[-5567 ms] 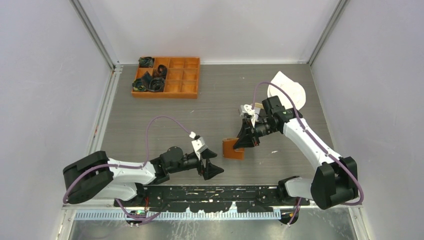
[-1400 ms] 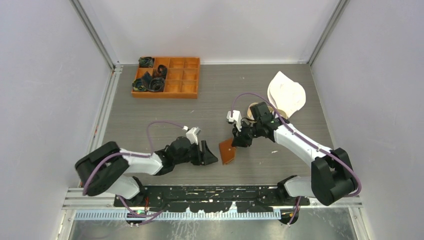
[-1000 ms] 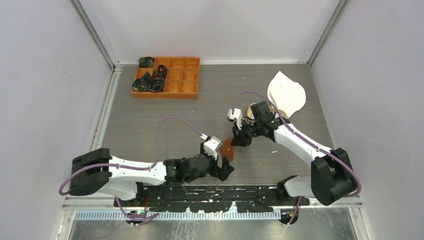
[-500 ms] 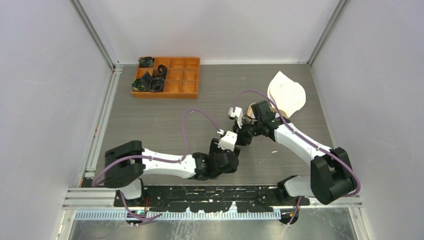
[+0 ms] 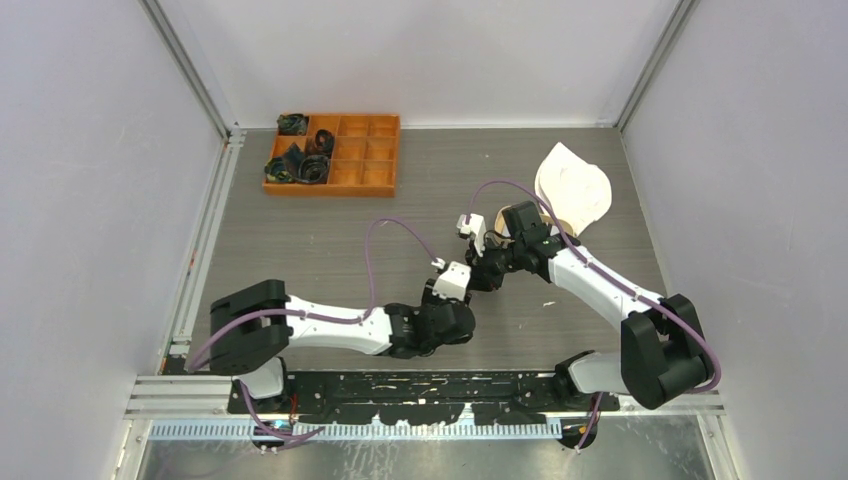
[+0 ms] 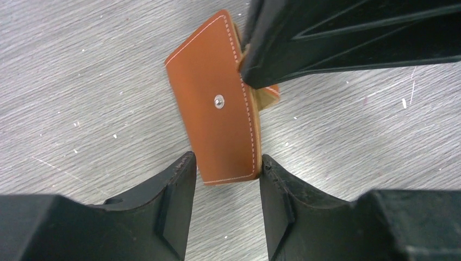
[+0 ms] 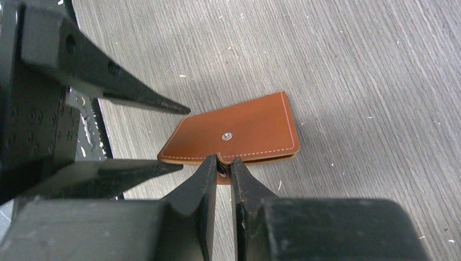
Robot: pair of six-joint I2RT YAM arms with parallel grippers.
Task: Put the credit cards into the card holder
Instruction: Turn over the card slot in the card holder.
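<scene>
The brown leather card holder is held above the grey table by my right gripper, its light stud facing up; it also shows in the right wrist view. In the top view both grippers hide it. My left gripper is open, its fingertips either side of the card holder's near end, and one finger touches its edge. My right gripper is pinched shut on the card holder's long edge, with a dark sliver between the fingers. The two grippers meet mid-table. I cannot make out any credit card.
An orange compartment box with dark items stands at the back left. An oval tan-rimmed tray lies at the back right, behind the right arm. The left gripper's fingers show in the right wrist view.
My left arm has turned and shifted a little beside the card holder, and its open fingers now flank its end. The right gripper stayed on the card holder. Little has moved in the last half second.
</scene>
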